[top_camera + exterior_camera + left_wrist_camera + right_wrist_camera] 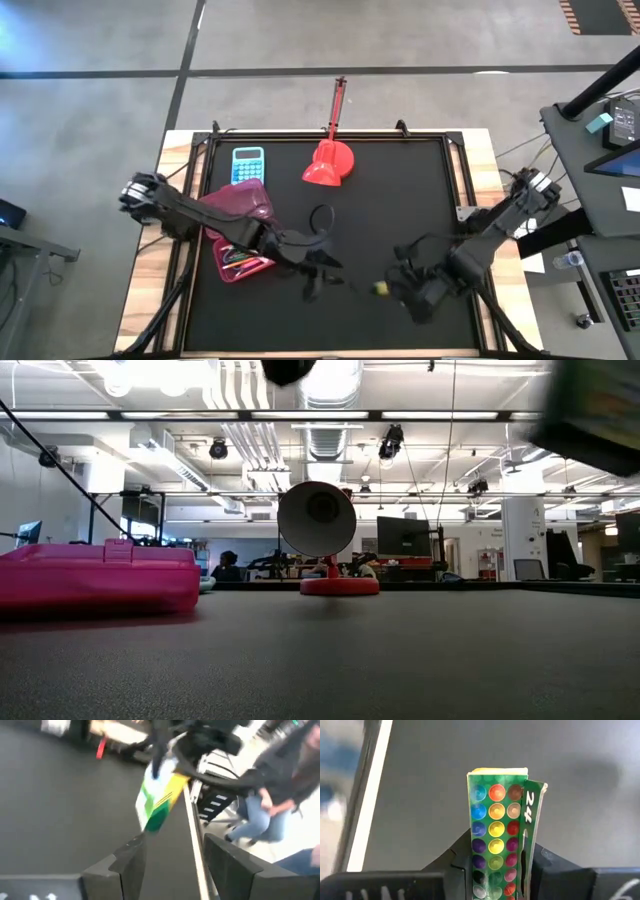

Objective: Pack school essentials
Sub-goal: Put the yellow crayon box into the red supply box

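A pink case lies left of a red scoop-shaped object on the dark table.

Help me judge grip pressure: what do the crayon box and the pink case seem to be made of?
Crayon box, shut in the right hand: apparently thin printed cardboard, slightly glossy, with sharp folded edges and a loose flap at its end. Pink case: probably hard plastic, judging by its smooth molded shell with a rounded corner, though fabric cannot be ruled out.

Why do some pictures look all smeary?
Left wrist view: the crayon box and the person's sleeve are streaked with blur. Low view: a dark blurred shape fills one top corner. Right wrist view: the crayon box in the right end effector looks crisp.
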Robot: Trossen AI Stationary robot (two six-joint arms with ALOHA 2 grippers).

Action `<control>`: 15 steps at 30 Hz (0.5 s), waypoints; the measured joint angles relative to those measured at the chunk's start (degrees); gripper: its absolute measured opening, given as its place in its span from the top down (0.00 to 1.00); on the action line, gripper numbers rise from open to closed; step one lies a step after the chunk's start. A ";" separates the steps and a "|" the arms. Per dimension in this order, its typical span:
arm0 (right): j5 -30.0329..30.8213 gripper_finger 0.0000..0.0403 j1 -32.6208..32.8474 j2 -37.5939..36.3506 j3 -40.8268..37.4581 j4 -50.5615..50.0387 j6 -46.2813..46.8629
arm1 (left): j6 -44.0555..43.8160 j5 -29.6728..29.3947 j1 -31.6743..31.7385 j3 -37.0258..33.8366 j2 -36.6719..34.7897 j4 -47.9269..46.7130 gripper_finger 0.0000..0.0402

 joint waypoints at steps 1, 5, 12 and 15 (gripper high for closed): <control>1.52 0.78 -1.02 -0.77 0.00 1.36 1.13 | 3.75 0.00 -0.10 0.02 -0.89 -0.13 0.55; 3.50 0.78 -5.91 -2.53 0.00 7.71 2.49 | 14.46 0.33 -0.37 -0.04 -4.19 -3.25 0.55; 3.55 0.78 -12.85 -3.27 0.00 17.84 3.62 | 25.36 0.18 1.16 -0.04 -7.80 -6.55 0.55; 3.51 0.79 -14.83 -2.94 0.00 21.61 2.50 | 28.35 0.58 2.54 -0.07 -8.81 -9.01 0.55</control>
